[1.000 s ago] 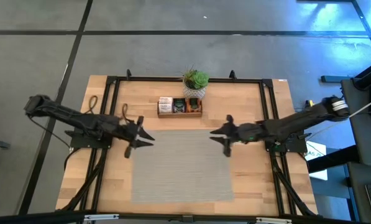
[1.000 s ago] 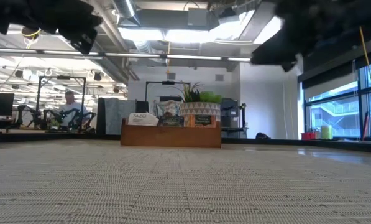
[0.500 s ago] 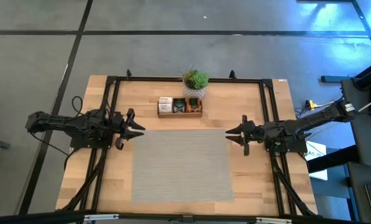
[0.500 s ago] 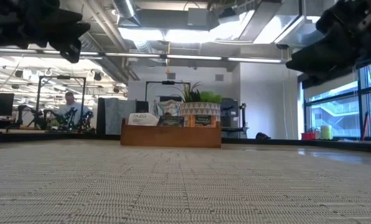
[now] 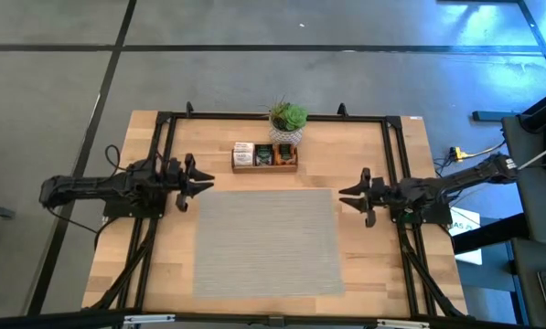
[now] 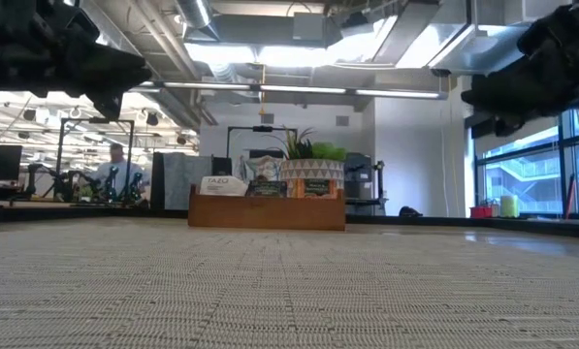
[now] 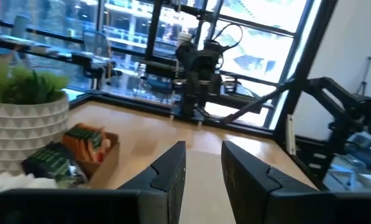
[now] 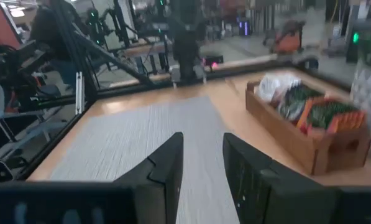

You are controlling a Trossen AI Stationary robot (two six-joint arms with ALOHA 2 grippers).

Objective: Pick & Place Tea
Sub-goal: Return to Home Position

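Hovering above the left side of the light wooden table (image 5: 350,146), just off the left edge of the large grey ribbed mat (image 5: 268,242), the left gripper (image 5: 196,180) points toward the table's middle. Its two dark fingers (image 7: 169,171) are parted, released, with nothing between them. The right gripper (image 5: 355,195) hangs over the table's right side, just off the mat's right edge, facing the left one across the mat. Its fingers (image 8: 166,168) are likewise spread and empty.

The small flat square tea-bag packets (image 5: 264,154) stand in the long wooden three-compartment tray (image 5: 265,167). The tray sits near the table's far edge, about midway along it, just beyond the mat's far edge. White-and-orange packets fill the left compartment, dark green-black ones the middle, and orange-red ones the right. Just behind the tray, at the far edge, stands a small green plant in a white patterned pot (image 5: 288,119). Both grippers are well apart from the tray.
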